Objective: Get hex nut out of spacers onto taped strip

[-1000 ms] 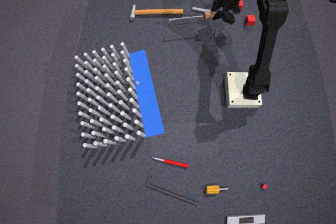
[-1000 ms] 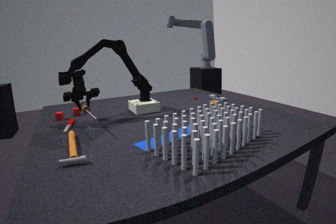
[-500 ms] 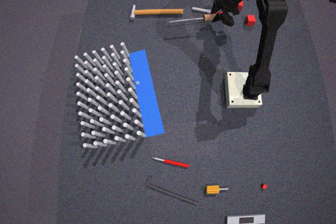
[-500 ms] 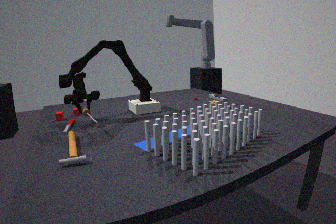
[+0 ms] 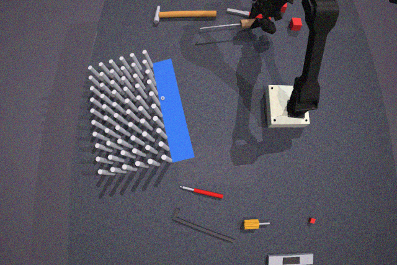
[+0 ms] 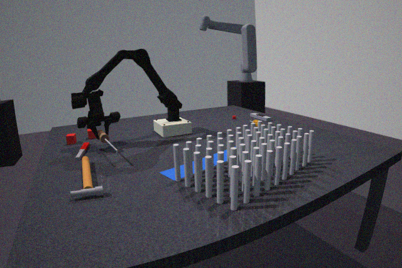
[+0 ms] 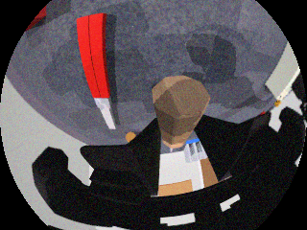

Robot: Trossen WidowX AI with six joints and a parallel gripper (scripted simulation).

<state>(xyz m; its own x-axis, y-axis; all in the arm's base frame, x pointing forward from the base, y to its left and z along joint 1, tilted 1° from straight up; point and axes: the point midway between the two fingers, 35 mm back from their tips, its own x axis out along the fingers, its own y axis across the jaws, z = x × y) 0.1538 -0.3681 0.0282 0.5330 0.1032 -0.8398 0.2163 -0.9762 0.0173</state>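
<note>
The small hex nut (image 5: 162, 97) lies on the blue taped strip (image 5: 179, 127) (image 6: 170, 173), near its edge beside the front row of spacers. The metal spacers (image 5: 128, 100) (image 6: 234, 190) stand upright in a dense field. My gripper (image 5: 255, 23) (image 6: 100, 134) (image 7: 175, 118) is shut on the wooden handle of a thin-shafted tool (image 5: 245, 23) (image 6: 110, 144) (image 7: 181, 98). It holds the tool above the table, away from the field; the shaft's shadow falls apart from it. A dark hooked rod (image 5: 205, 229) lies on the table. The nut cannot be made out in the exterior view.
Near the gripper are a hammer (image 5: 187, 13) (image 6: 86, 174), a red-handled blade (image 6: 85, 146) (image 7: 93, 57) and red cubes (image 5: 295, 23) (image 6: 71, 139). Elsewhere lie a red-handled tool (image 5: 208, 193), a yellow screwdriver (image 5: 251, 224), a small red cube (image 5: 312, 220) and a grey box (image 5: 275, 259).
</note>
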